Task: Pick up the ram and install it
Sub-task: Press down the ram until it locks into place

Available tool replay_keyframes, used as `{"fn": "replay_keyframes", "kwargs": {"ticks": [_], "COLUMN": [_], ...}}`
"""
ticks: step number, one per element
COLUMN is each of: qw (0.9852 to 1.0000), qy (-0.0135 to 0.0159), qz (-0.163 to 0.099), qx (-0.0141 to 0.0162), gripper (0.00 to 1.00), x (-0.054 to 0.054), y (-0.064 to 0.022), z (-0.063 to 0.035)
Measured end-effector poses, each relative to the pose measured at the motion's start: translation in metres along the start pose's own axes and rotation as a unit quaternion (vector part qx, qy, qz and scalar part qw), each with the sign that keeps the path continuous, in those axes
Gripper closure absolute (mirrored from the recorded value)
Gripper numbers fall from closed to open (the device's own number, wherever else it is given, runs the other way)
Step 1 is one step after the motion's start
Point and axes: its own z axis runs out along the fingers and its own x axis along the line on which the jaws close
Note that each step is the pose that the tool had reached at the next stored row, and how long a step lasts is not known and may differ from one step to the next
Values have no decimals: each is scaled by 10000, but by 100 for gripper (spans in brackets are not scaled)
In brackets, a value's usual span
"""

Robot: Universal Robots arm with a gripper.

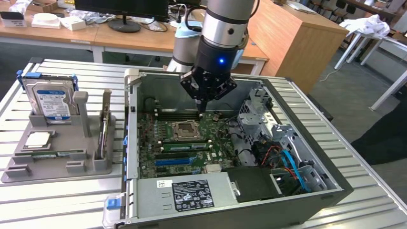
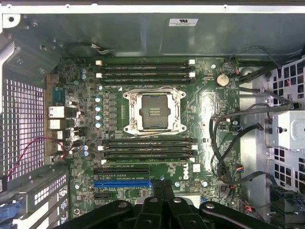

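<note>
Over by the worktop's (image 1: 57,200) left edge, the ram (image 1: 102,129) stands upright in a grey holder (image 1: 57,157), a thin green stick seen edge-on. Rightward, the tool (image 1: 202,102) hangs inside the open computer case (image 1: 190,210) above the motherboard (image 2: 143,119), seemingly empty; whether its fingers are parted I cannot tell. Pickup looks undone.

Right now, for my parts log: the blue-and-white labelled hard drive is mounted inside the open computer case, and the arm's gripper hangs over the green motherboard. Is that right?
Not quite. The blue-and-white labelled hard drive stands in the grey parts holder on the slatted metal table, outside the open computer case, as the exterior view shows. The gripper does hang over the green motherboard.
</note>
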Motion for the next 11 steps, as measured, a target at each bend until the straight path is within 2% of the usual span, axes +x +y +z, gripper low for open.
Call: {"fn": "replay_keyframes", "kwargs": {"ticks": [6, 11], "qw": [10000, 10000], "qy": [47, 51], "qz": [11, 14], "qx": [29, 33], "gripper": [90, 90], "x": [-15, -16], "y": [1, 1], "z": [0, -3]}}
